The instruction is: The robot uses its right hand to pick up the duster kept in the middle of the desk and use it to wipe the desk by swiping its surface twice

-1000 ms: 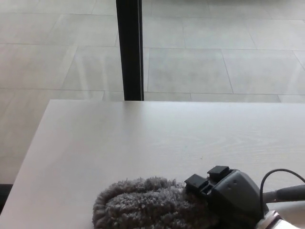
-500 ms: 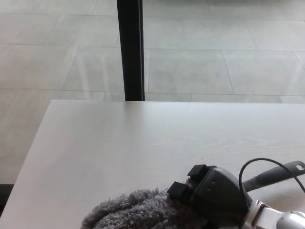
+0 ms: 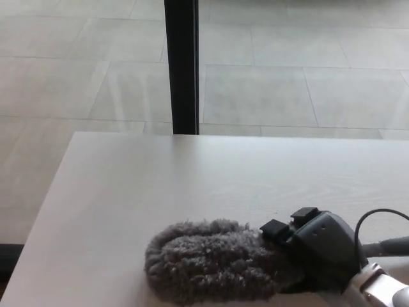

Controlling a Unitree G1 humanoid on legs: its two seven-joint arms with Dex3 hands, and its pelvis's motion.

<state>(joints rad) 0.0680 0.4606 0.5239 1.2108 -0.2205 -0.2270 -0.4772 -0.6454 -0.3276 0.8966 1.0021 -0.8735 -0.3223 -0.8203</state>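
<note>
The robot's right hand (image 3: 319, 246) comes in from the lower right corner, and its fingers are wrapped around the neck of the duster (image 3: 214, 259), right by the fluffy head; they sit on the far side of the dark hand, so I can't make out each one, but the hold looks firm. The grey fluffy head lies flat on the pale surface (image 3: 160, 185), near the front edge and a little right of the middle, with bare wood well out to the left and toward the back. No left hand shows. This looks to me like a swipe in progress. To do it well, I'd say keep the head pressed evenly down so the fluff drags rather than skips, sweep in one long straight pass across the open stretch, and stay clear of the front edge so the duster doesn't slide off.
</note>
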